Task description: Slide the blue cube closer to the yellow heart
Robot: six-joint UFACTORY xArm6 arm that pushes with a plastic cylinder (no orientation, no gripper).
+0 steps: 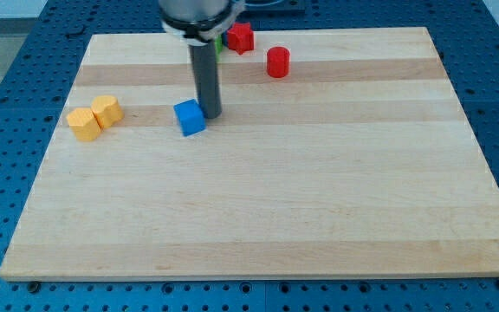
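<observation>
Wooden board, pale with lengthwise grain stripes, sits on a blue perforated table and fills most of the view. Small blue cube lies in the upper left part of the board, corner turned slightly toward the view's bottom. Straight dark rod comes down from the arm's black-and-silver mount at the view's top; my tip is down at the board surface just beside the blue cube's right side, touching or nearly touching it, can't tell which. No pincer on this arm, only the rod, so nothing to be open, closed or gripping. Two yellow-orange blocks sit near the board's left edge, well apart from the blue cube to its left: a yellow block and a second yellow-orange block, touching each other, the second lower and further left. The first one is the heart, with a rounded shape; the second looks like an angular hexagon. Red cylinder stands upright near the board's top edge, right of the rod. Red block, shape unclear, sits at the top edge just right of the arm mount, with a sliver of a green block beside it, mostly hidden behind the rod.
</observation>
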